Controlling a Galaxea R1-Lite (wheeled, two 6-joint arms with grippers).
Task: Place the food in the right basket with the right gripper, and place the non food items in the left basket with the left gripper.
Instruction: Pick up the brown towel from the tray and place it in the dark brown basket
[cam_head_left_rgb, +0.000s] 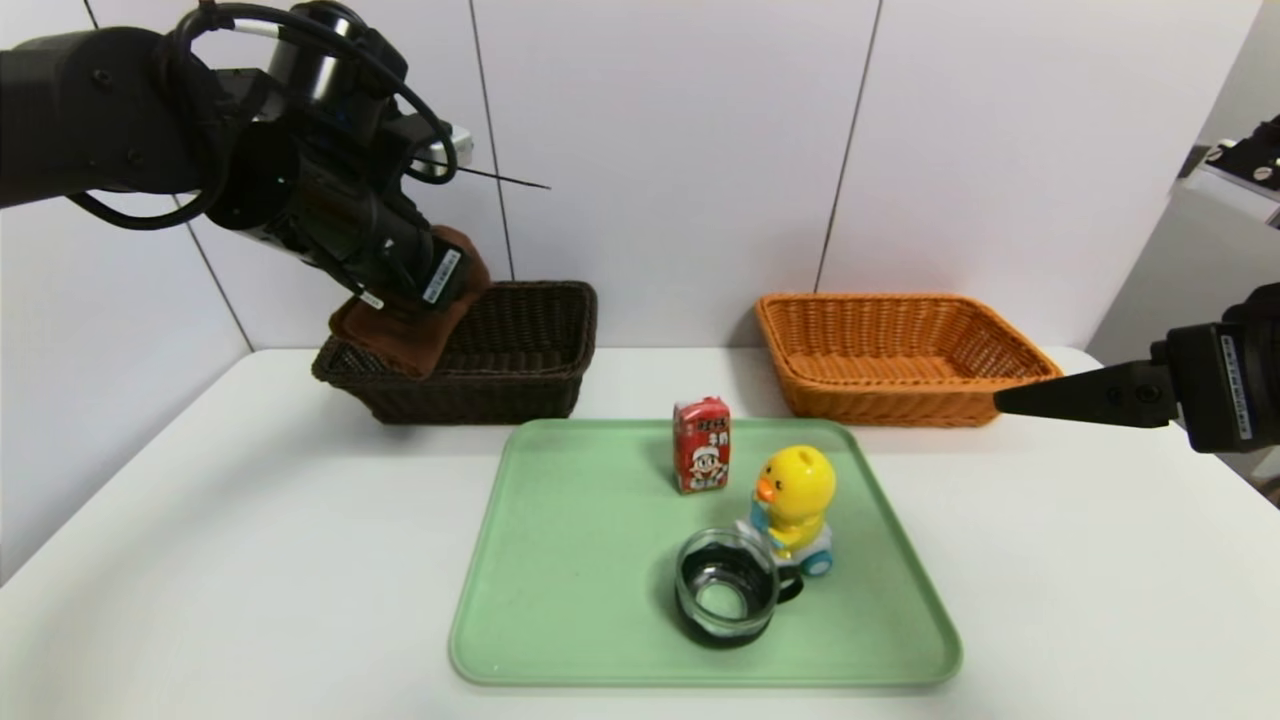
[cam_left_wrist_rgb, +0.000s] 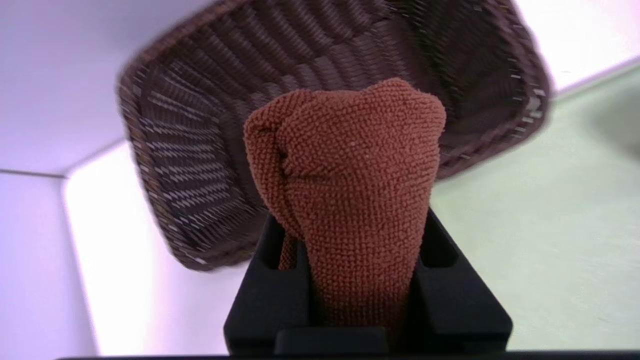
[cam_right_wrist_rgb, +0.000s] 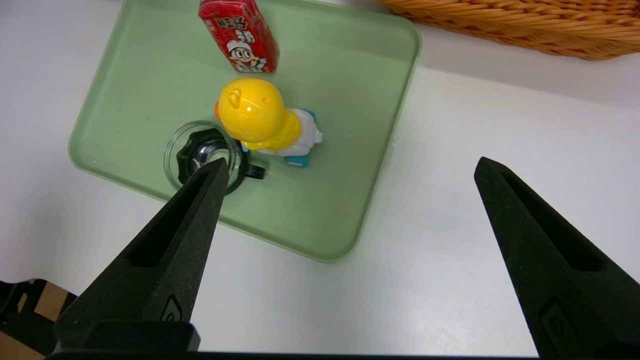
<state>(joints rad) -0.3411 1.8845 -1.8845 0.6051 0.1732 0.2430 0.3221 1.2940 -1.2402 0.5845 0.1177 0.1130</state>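
Glass cup (cam_head_left_rgb: 728, 590), duck (cam_head_left_rgb: 800, 490), carton (cam_head_left_rgb: 702, 445) unsorted, right of left pincer (cam_left_wrist_rgb: 360, 245), clamped on towel (cam_left_wrist_rgb: 350, 150) over dark basket (cam_head_left_rgb: 480, 400), drop pending; right pincer (cam_right_wrist_rgb: 353, 160) idle, apart, near orange basket (cam_head_left_rgb: 900, 405).

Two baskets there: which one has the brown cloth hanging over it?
The dark brown basket, on the robot's left: the left gripper's jaws grip the cloth above it. The other basket is orange.
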